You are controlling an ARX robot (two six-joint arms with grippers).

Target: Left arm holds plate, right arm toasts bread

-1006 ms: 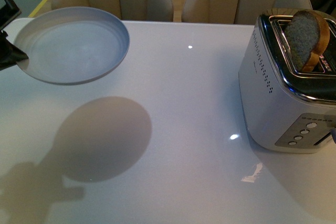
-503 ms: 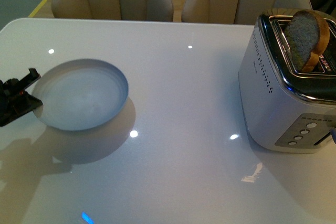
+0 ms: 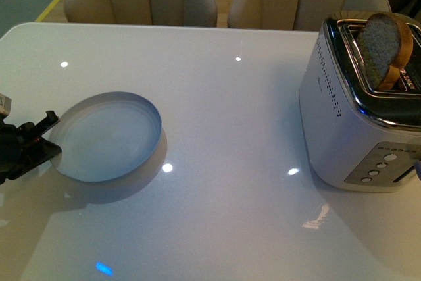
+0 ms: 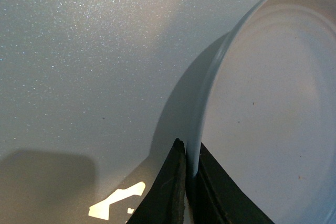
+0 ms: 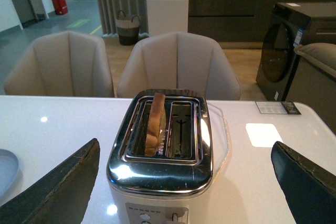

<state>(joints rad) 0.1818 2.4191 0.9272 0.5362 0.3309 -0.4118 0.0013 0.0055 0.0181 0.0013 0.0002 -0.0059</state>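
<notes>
The left tool (image 3: 29,144) pinches the plate (image 3: 108,136) rim at nine o'clock; the wide-open right tool (image 5: 184,182) should grasp the bread (image 5: 155,124) squarely

Black angular fingers (image 4: 173,192), matte

The right gripper (image 5: 186,182) hangs wide open, its fingers (image 5: 58,182) apart. Ahead, between them, the toaster (image 5: 163,166) holds the bread (image 5: 156,124) upright in one slot.

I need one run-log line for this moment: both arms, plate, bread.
left gripper: shut on plate rim, low over table | right gripper: open, facing toaster | bread: upright in slot
</notes>
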